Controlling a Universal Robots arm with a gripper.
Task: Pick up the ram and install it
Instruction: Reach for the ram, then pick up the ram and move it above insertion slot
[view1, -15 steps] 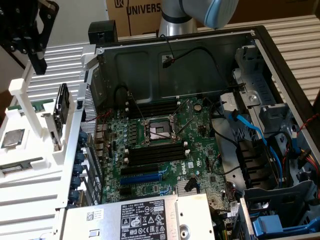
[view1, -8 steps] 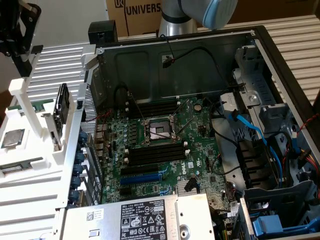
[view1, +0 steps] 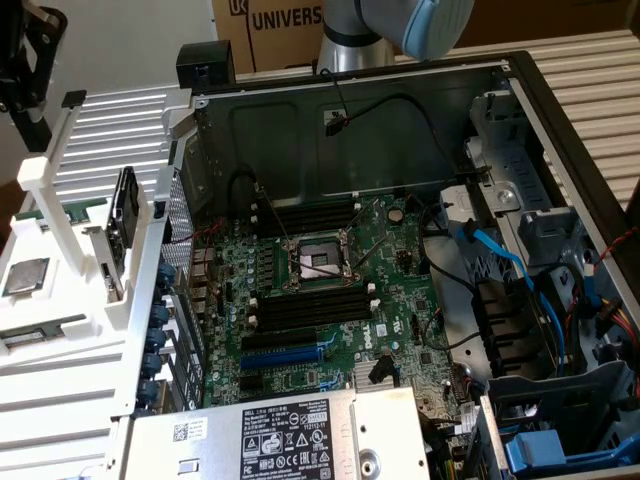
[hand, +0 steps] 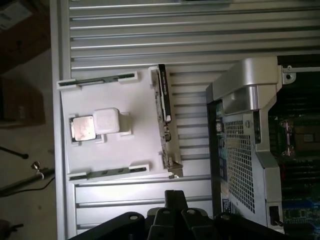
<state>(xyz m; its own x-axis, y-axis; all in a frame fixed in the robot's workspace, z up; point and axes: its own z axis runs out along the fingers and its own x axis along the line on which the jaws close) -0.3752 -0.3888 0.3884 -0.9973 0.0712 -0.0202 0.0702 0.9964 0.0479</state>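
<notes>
**Exterior view.** A ribbed grey metal worktop is carrying an open computer case, and a printed cardboard box is standing behind it. The arm is being seen above the case's back wall. Inside the case a green motherboard is being shown with 1 open processor socket set between 2 banks of black slots. Blue and black cables are crowding the exterior view's right. At the exterior view's left a white tray is lying just beside the case. An expansion card is being held upright on its long edge at the tray side nearest the case. A square silver processor is lying flat on the tray, further from the case.

**Wrist view.** The ribbed worktop is being looked down on, with bare floor running along one side. The expansion card is standing on the edge of the tray that faces the case's perforated wall. The processor is sitting against a white block. 2 thin strips of ram are lying in holders at opposite tray ends. The end effector is hanging apart from the ram, and whether it is wide or narrow cannot be told.
</notes>
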